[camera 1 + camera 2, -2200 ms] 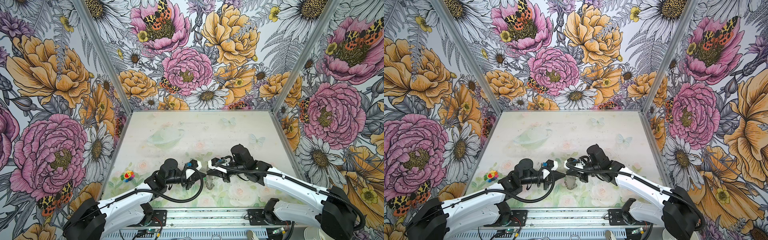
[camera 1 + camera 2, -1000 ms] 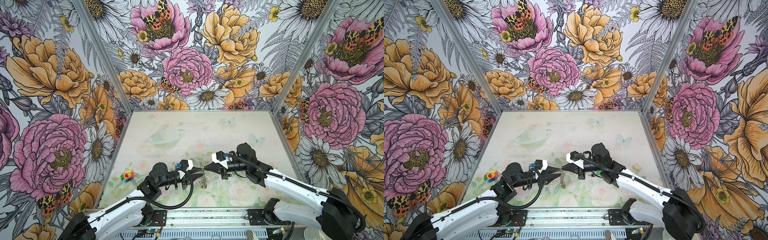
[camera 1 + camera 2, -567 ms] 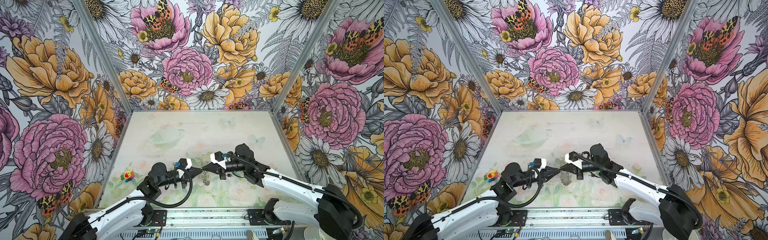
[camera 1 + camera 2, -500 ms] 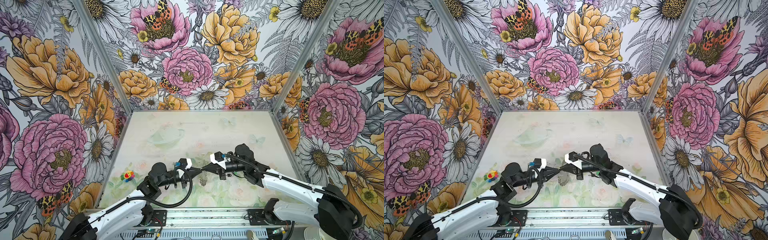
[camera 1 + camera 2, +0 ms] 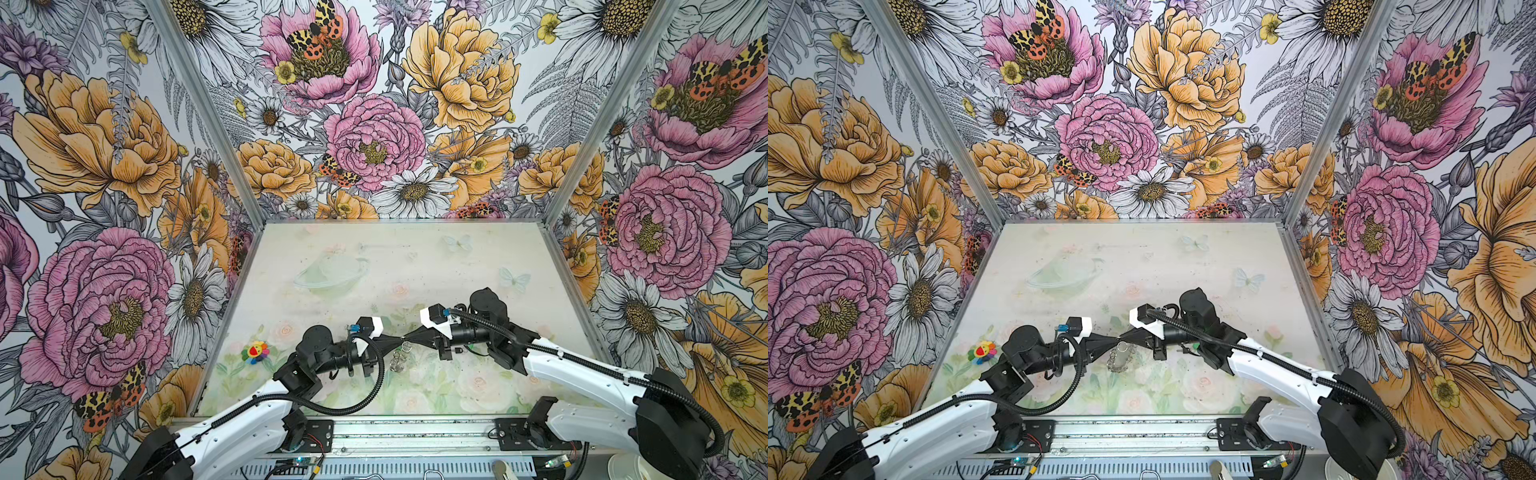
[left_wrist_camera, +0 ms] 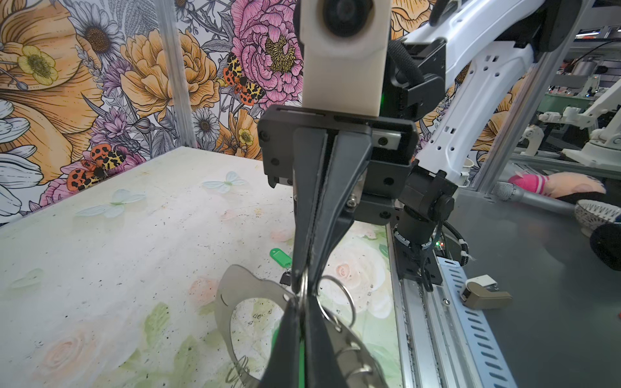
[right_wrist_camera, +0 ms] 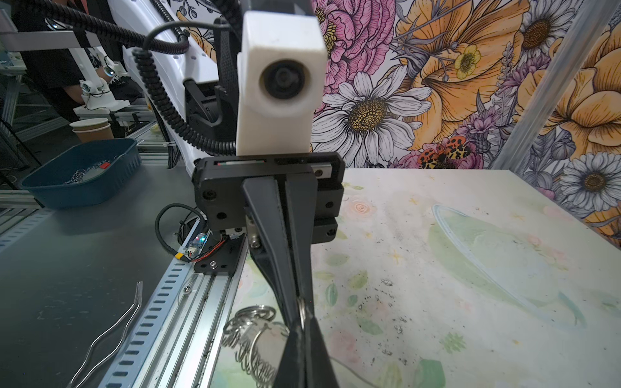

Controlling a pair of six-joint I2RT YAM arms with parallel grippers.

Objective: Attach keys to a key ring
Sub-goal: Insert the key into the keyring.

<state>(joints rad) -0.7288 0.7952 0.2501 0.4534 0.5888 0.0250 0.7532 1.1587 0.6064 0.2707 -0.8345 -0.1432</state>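
Meeting tip to tip, left gripper (image 7: 297,299) and right gripper (image 6: 304,282), both clenched on the key ring (image 6: 232,285)

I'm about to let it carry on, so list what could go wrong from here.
1. The left gripper and right gripper, both shut, pinch one wire ring tip to tip; pulling apart could bend it or drop the hanging key ring.
2. One green-tagged key lies loose on the table nearby; the dangling key ring might knock it.
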